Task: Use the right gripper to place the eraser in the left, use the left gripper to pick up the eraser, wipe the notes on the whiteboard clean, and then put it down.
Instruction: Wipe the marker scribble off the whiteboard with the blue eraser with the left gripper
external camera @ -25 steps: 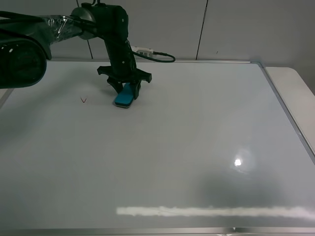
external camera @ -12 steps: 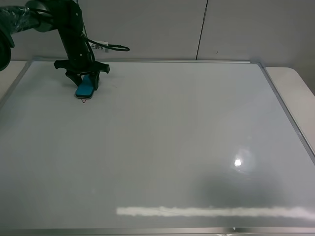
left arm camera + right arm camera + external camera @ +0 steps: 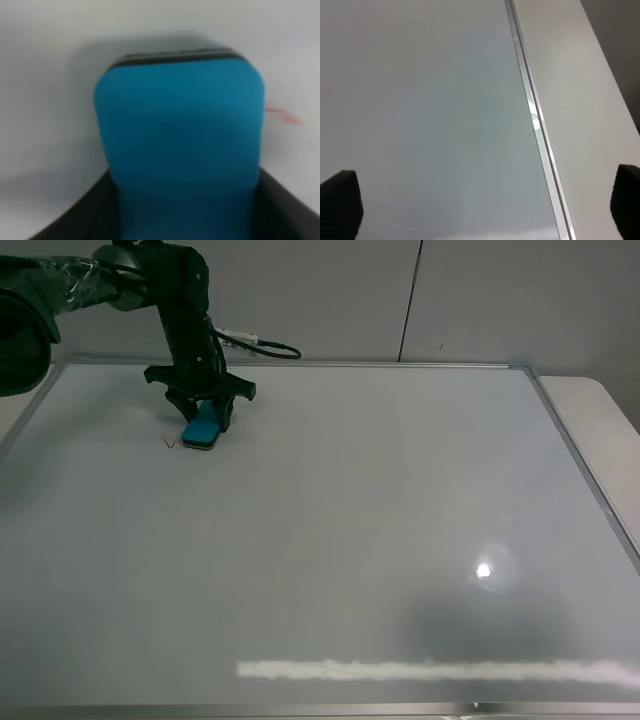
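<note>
My left gripper [image 3: 203, 420] is shut on the teal-blue eraser [image 3: 201, 427] and presses it onto the whiteboard [image 3: 330, 540] at the far left. The eraser fills the left wrist view [image 3: 180, 150], its dark underside on the board. A small remnant of the red notes [image 3: 169, 443] lies just left of the eraser; it also shows as a faint red streak in the left wrist view [image 3: 282, 114]. My right gripper [image 3: 482, 205] is open and empty over the board's right frame; it is out of the exterior high view.
The board's silver frame [image 3: 535, 120] runs along the right side, with pale table [image 3: 595, 420] beyond it. A cable [image 3: 262, 343] trails from the left arm along the board's far edge. A grey wall stands behind.
My left gripper with the eraser swept left across the notes, then came back a little to the right. Only a small red mark stays beside the eraser.
</note>
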Controlling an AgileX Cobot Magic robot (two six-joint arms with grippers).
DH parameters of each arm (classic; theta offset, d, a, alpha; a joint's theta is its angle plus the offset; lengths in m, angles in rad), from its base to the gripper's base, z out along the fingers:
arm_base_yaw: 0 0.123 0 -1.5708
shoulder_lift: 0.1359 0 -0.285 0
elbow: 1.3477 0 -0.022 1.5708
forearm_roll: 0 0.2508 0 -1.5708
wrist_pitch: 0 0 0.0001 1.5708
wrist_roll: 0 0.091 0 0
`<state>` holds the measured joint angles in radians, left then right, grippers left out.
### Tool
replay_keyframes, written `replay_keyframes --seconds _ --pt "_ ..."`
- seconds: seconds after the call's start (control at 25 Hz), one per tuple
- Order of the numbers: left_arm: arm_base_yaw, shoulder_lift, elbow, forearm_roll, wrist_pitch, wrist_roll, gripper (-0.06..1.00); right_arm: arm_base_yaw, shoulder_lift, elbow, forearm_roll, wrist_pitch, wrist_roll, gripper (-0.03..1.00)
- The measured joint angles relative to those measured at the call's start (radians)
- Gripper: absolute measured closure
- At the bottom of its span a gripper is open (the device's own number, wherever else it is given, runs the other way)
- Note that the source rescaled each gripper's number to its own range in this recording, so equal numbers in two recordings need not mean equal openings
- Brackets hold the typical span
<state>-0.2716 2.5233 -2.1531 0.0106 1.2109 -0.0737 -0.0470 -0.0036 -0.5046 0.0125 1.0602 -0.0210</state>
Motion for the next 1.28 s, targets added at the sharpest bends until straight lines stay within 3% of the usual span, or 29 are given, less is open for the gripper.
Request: replay_keyframes --seconds 0.32,0.72,0.92,1.28 --pt "-0.1 -0.01 0.046 -0.001 -0.004 0.004 0.92 0.0 0.0 0.0 0.0 0.0 0.0 -0.03" --pt "-0.099 -0.037 0.097 0.01 -0.034 0.018 0.92 0.0 0.0 0.0 0.0 0.0 0.0 -0.03" --pt "-0.04 -0.051 0.11 0.011 -0.01 0.021 0.92 0.0 0.0 0.0 0.0 0.0 0.0 -0.03" --pt "0.133 -0.058 0.126 0.007 0.004 0.021 0.92 0.0 0.0 0.0 0.0 0.0 0.0 -0.03"
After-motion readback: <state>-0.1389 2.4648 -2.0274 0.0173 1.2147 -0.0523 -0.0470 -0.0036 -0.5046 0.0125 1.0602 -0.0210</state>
